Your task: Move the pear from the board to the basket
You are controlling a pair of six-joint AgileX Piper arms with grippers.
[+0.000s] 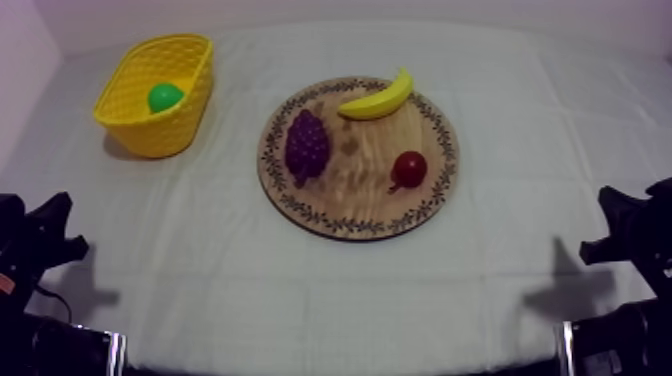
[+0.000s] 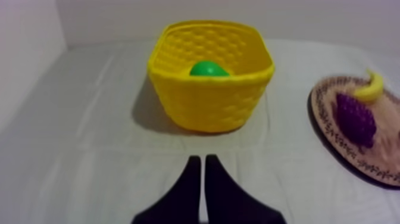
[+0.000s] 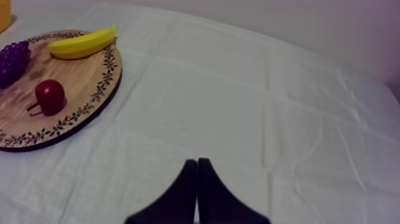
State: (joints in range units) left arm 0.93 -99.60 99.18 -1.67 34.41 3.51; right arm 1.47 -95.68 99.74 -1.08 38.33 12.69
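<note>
Top view: the pear is being cradled inside the basket, which is standing near the far left edge of the cloth. The board is lying mid-table, well apart from the basket, with a strip of cloth being left between them. On it, the banana is lying along the far rim, the grapes toward the left, and the small red fruit near the right rim. The left gripper is being held before the basket, fingers pressed together into a narrow wedge on nothing. The right gripper is likewise being held closed on nothing, over cloth beside the board's rim, with wide cloth stretching beyond.
</note>
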